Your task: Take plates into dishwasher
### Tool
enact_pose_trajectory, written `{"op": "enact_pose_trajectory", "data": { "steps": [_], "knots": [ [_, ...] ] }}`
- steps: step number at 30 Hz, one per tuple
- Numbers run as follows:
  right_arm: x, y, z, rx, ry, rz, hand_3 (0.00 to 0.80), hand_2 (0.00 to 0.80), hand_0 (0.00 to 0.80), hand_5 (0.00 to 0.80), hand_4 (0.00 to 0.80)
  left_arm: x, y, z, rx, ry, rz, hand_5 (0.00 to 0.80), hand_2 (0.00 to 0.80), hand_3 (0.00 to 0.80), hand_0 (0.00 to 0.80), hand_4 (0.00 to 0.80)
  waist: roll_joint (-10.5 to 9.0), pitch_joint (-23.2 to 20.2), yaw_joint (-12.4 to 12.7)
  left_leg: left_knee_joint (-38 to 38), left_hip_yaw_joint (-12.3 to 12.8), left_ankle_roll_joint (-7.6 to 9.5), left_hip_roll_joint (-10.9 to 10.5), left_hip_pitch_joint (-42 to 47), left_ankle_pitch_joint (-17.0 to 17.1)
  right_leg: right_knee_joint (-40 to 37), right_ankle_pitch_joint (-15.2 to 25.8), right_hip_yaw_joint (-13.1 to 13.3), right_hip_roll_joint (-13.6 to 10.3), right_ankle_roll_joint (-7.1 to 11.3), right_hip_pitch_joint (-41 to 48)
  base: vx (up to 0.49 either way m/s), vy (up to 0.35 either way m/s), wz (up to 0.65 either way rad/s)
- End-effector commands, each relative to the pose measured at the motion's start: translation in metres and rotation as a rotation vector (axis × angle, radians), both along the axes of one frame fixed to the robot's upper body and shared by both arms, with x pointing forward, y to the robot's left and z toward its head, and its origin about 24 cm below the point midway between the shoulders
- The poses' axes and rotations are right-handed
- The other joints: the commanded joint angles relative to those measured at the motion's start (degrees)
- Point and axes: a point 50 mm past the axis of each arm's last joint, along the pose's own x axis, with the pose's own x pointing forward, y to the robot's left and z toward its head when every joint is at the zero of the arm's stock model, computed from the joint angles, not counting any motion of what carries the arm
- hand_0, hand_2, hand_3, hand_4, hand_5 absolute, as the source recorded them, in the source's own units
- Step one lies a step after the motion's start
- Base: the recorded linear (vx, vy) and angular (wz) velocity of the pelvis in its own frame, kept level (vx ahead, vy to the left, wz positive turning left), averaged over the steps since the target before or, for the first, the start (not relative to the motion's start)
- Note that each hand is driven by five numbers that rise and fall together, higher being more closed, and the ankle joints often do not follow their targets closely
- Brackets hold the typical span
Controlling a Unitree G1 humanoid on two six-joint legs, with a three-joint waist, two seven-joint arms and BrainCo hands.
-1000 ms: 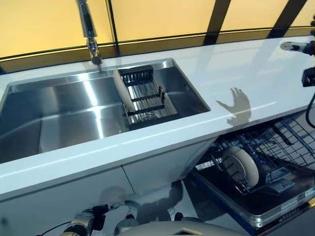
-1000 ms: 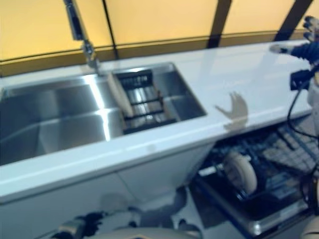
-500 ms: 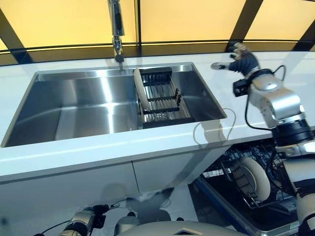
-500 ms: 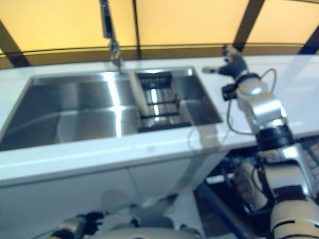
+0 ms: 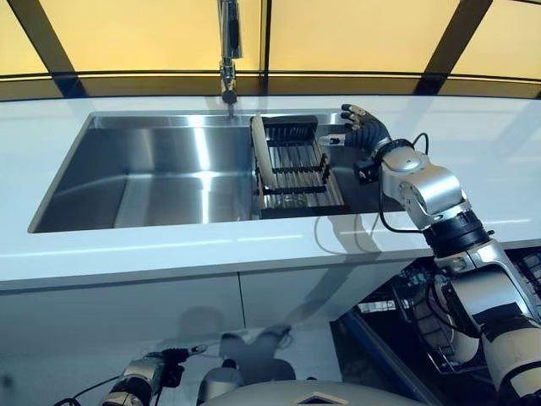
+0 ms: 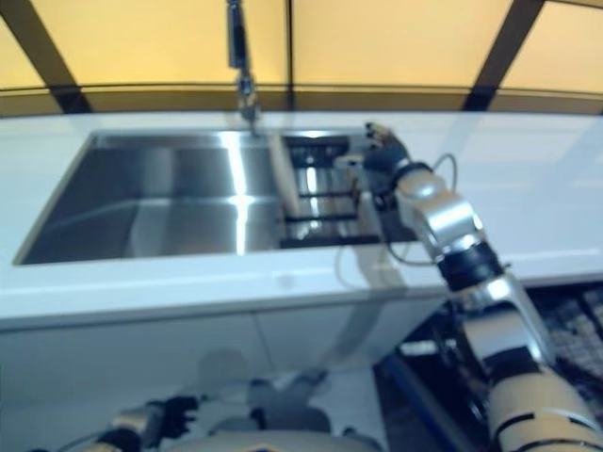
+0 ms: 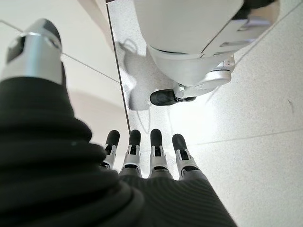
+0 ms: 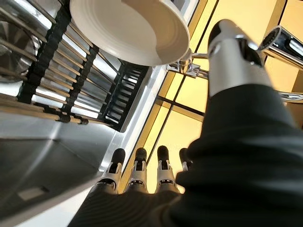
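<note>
The right hand [image 5: 358, 127] hovers empty with fingers spread over the sink's [image 5: 152, 173] drying rack [image 5: 296, 165], at about three o'clock from the cream plate [image 5: 263, 162], which stands on edge against the rack's nine o'clock side. To grasp well, I judge it should swing toward nine o'clock, then pinch the plate's upper rim without snagging the rack's bars. The left hand [image 7: 142, 156] hangs idle near the floor, fingers relaxed.

The left hand [image 7: 142, 189] hangs with fingers [image 7: 156, 151] straight above the pale speckled floor [image 7: 255, 118].
</note>
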Motion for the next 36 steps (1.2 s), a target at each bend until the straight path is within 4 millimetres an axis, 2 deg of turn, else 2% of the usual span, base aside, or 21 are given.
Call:
{"op": "enact_pose_trajectory", "data": {
  "steps": [1,14,24,36],
  "knots": [
    [0.012,0.018,0.055,-0.021,-0.149,0.039,0.0,0.0,0.0,0.0,0.0,0.03,-0.001,0.008,0.02,-0.038,-0.023,0.0,0.0,0.0,0.0,0.0,-1.01,0.5,1.9,0.0,-0.5,1.13,-0.9,0.6,-2.2,2.7,0.6,-2.1,-4.1,3.31,0.6,0.008,0.027,0.03],
    [0.013,0.039,0.049,-0.038,-0.099,0.072,0.0,0.0,0.0,0.0,0.0,0.034,-0.003,0.009,0.034,-0.04,-0.021,0.0,0.0,0.0,0.0,0.0,-1.39,1.4,3.5,0.0,-1.5,1.47,-1.2,0.1,-1.9,3.7,0.4,-3.0,-4.8,3.81,0.4,0.007,0.009,0.06],
    [0.015,0.052,0.037,-0.062,-0.034,0.056,0.0,0.0,0.0,0.0,0.0,0.038,-0.006,0.009,0.044,-0.038,-0.009,0.0,0.0,0.0,0.0,0.0,-1.3,1.7,4.4,0.0,-1.9,1.48,-1.2,-0.2,-1.6,4.2,0.4,-3.4,-5.1,4.03,0.3,0.003,0.003,0.04],
    [0.017,0.056,0.024,-0.044,0.025,-0.01,0.0,0.0,0.0,0.0,0.0,0.04,-0.01,0.009,0.039,-0.042,0.013,0.0,0.0,0.0,0.0,0.0,-1.17,2.1,4.9,0.0,-2.2,1.55,-1.3,-0.8,-1.3,4.7,0.4,-3.6,-5.4,4.11,0.0,0.001,0.003,0.01]
  ]
}}
